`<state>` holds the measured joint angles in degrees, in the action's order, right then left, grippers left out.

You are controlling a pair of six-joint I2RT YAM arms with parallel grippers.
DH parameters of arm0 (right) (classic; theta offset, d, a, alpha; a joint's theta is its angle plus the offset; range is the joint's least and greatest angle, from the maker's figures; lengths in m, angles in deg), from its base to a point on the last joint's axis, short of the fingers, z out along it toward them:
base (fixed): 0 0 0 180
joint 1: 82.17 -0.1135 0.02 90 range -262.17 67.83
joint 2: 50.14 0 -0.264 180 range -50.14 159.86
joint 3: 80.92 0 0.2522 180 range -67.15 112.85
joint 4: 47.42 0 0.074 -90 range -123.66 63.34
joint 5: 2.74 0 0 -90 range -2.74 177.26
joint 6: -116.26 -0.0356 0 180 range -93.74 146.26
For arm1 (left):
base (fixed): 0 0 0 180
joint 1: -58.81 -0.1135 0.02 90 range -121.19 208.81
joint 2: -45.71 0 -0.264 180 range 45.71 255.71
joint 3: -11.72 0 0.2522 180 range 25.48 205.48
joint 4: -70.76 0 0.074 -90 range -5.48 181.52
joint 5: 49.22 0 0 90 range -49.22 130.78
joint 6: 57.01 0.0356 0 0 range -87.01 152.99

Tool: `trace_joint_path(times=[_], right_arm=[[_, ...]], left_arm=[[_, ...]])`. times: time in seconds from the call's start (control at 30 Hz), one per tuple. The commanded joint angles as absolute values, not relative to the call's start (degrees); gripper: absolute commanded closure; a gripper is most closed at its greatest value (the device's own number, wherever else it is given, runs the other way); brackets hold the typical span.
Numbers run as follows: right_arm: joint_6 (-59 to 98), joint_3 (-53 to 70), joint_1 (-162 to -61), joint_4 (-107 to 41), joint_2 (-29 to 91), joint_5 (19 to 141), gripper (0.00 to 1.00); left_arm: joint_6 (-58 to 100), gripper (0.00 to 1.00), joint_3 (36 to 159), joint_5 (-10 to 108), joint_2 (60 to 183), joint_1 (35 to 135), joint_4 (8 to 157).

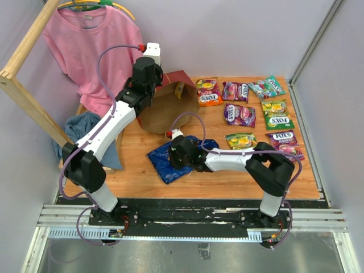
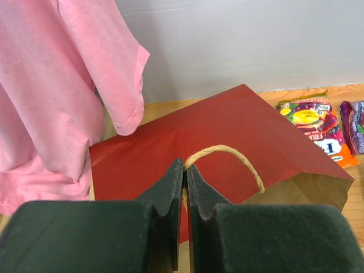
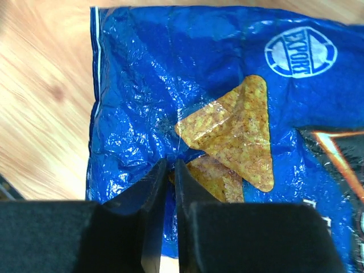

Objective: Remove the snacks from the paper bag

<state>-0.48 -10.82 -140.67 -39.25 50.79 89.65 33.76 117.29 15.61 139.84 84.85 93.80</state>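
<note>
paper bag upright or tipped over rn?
Tipped over. The paper bag lies on its side, red panel up, brown inside showing at its open mouth; left gripper pinches its handle.

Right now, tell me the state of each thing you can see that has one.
paper bag: on its side, mouth open, pinched at the handle.
left gripper: jaws shut on the paper bag.
right gripper: jaws shut on the Doritos bag.
Doritos bag: out, flat on the table.
Fox's packets: seven out, flat on the table.
pink T-shirt: hanging.
</note>
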Motion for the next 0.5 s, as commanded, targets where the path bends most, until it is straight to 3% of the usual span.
trace_joint_path(times=[0.0, 0.2, 0.3, 0.47], right_arm=[[-11.54, -7.43, -142.66, -42.12, 57.96, 82.31, 0.89], [-24.09, -3.14, -143.24, -44.02, 60.23, 86.48, 0.9], [-25.34, -4.32, -145.57, -45.08, 56.54, 94.08, 0.83], [-16.49, -11.48, -148.61, -48.59, 44.71, 106.83, 0.59]], left_arm=[[33.09, 0.91, 116.26, 15.28, 136.79, 84.65, 92.62], [33.6, 0.9, 116.44, 15.35, 135.18, 84.65, 93.92], [34.39, 0.89, 117.63, 15.09, 134.97, 84.65, 95.42], [34.5, 0.89, 118.3, 14.17, 134.86, 84.67, 96.65]])
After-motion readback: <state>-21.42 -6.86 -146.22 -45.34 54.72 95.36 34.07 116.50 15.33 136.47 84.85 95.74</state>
